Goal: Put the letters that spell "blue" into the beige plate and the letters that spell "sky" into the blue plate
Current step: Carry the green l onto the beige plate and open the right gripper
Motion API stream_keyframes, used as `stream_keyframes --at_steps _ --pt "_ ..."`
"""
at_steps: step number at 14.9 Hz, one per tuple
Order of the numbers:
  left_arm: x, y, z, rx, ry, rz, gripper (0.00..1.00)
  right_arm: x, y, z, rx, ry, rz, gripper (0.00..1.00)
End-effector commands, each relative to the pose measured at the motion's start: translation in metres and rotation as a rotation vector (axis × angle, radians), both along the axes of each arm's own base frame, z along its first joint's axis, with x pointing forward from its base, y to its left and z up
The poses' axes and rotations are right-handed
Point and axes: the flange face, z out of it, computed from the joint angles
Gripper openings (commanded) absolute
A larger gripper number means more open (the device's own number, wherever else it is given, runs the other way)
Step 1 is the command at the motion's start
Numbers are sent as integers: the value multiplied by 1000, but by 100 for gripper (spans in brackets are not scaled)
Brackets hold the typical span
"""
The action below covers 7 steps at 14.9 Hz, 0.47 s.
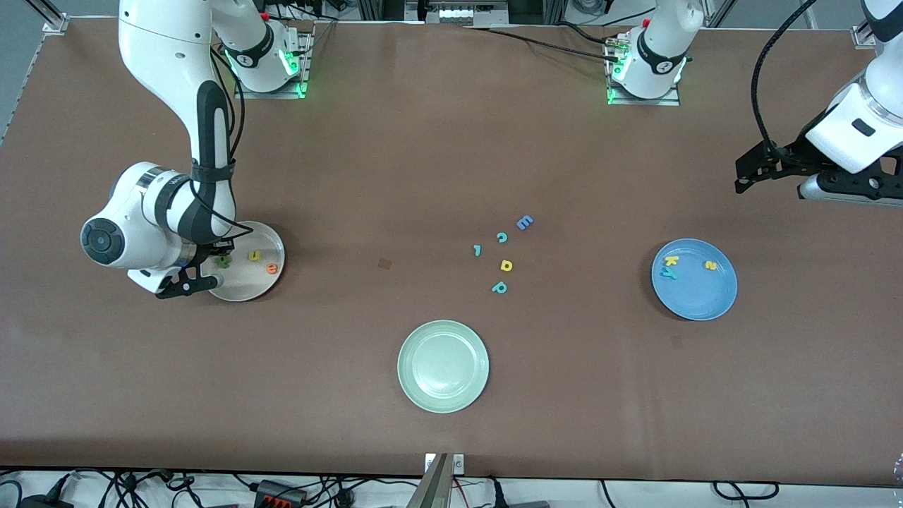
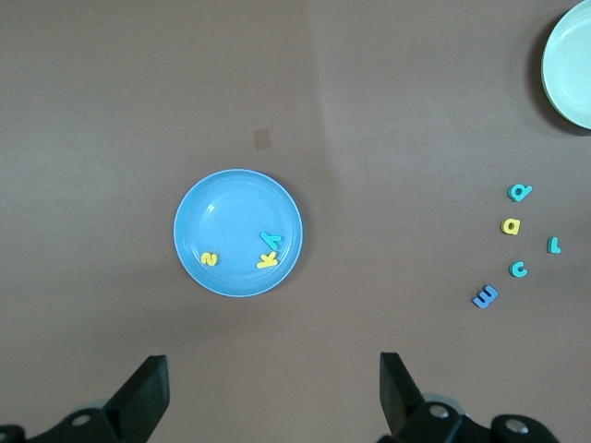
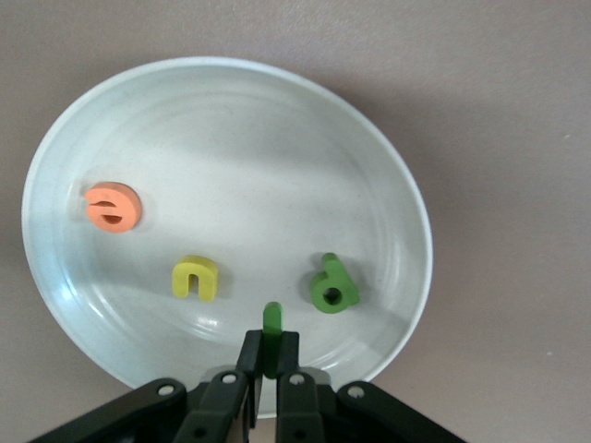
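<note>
Item held: one dark green l [image 3: 271, 325], a straight stick, pinched in my right pincer [image 3: 269, 369] with its long axis running out from the fingertips toward the middle of the beige plate [image 3: 388, 175], over that plate's rim. In the beige plate, three letters lying flat: one dark green b [image 3: 333, 286], one yellow u [image 3: 196, 278] and one orange e [image 3: 113, 206], all apart from each other. The plate stands at the right arm's end of the bench [image 1: 423, 162]. Blue plate [image 1: 712, 300], one, at the left arm's end of the bench, holding three letters: yellow k [image 1: 671, 261] and teal y [image 1: 668, 274] touching, yellow s [image 1: 710, 265] apart from them. My left pincer [image 2: 272, 397] hangs spread and empty above the bench near that plate; that arm waits. Loose letters on the bench between the two plates, five: blue capital E [image 1: 524, 223], teal c [image 1: 501, 238], a small teal hooked letter [image 1: 477, 250], a yellow a-shaped letter [image 1: 506, 265], a teal p-shaped letter [image 1: 499, 287]. Pale green plate [image 1: 443, 365], one, nearer the front camera than the loose letters. Surface: plain brown covering. Cables run along the bench's edges.
</note>
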Motion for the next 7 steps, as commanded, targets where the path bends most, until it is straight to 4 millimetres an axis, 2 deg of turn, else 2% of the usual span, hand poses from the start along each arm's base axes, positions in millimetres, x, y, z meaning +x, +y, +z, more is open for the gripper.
stream_keyframes --at_steps 1,2,3,4,7 --pt "-3 1 6 18 2 -12 100 -4 4 -2 34 3 2 7" --pt "-3 1 7 18 1 -12 100 -4 7 -2 36 4 2 16" --pt "-3 1 6 18 2 -12 100 -4 13 -4 31 4 -2 51" --pt "-3 1 6 18 2 -12 100 -2 15 -2 33 2 -5 100" --pt "-4 1 6 19 7 -12 100 8 19 12 38 -29 4 100"
